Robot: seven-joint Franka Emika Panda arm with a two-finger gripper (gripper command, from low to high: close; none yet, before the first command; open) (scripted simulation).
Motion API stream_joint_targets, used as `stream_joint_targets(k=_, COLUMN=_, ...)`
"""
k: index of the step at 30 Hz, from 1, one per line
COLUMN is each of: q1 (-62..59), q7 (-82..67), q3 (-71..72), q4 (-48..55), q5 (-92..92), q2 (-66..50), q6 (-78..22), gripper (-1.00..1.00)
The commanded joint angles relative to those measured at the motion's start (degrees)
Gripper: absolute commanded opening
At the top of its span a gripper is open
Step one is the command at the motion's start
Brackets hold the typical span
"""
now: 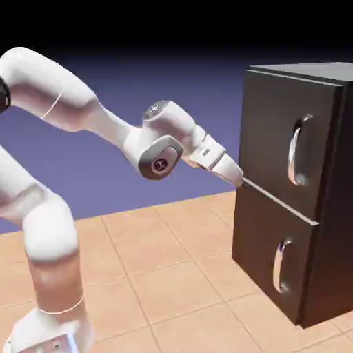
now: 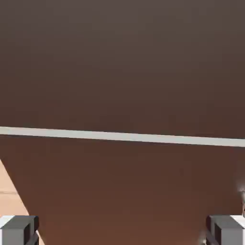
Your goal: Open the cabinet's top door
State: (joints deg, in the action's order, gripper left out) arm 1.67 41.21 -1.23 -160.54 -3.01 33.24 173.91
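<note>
Here, operator, is what you have in front of you:

Cabinet: the cabinet [image 1: 293, 186] stands at the right of the exterior view on the tiled floor [image 1: 172, 276], a tall boxy body with flat, matte brown-black faces and sharp edges.
Top door: the top door [image 1: 276, 131] is the upper rectangular panel; you see it shut flush, with a thin pale seam [image 2: 124, 137] dividing it from the lower panel [image 1: 265, 255].
Handles: each panel carries a vertical, curved, glossy silver handle; the upper handle [image 1: 298, 152] sits well to the right of the fingertips, the lower handle [image 1: 280, 265] below it.
Gripper: your gripper [image 1: 236, 178] points at the cabinet's left front edge, level with the seam; whether it touches, you cannot tell.
Fingers: the two grey, blocky fingertips [image 2: 19, 228] stand wide apart in the hand view, with nothing between them but dark panel.
Arm: smooth, rounded white shells with grey joint caps.
Writing: none you can read.
</note>
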Motion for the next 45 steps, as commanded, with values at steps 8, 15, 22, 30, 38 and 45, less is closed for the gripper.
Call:
stream_joint_targets(k=8, q1=6.5, q7=-8.3, q3=-8.1, q4=3.1, q5=-19.9, q2=3.9, q6=-0.6, gripper=0.0)
stream_joint_targets(k=15, q1=12.2, q7=-15.6, q3=-15.3, q4=5.7, q5=-37.4, q2=7.3, q6=-1.2, gripper=0.0)
stream_joint_targets(k=22, q1=17.9, q7=-22.8, q3=-22.4, q4=8.4, q5=-54.8, q2=10.6, q6=-1.7, gripper=0.0)
stream_joint_targets(k=30, q1=24.3, q7=-31.1, q3=-30.5, q4=11.5, q5=-74.8, q2=14.5, q6=-2.4, gripper=0.0)
stream_joint_targets(k=38, q1=30.8, q7=-39.4, q3=-38.7, q4=14.6, q5=-94.7, q2=18.4, q6=-3.0, gripper=0.0)
stream_joint_targets(k=45, q1=36.5, q7=-46.7, q3=-45.8, q4=17.2, q5=-112.1, q2=21.8, q6=-3.6, gripper=0.0)
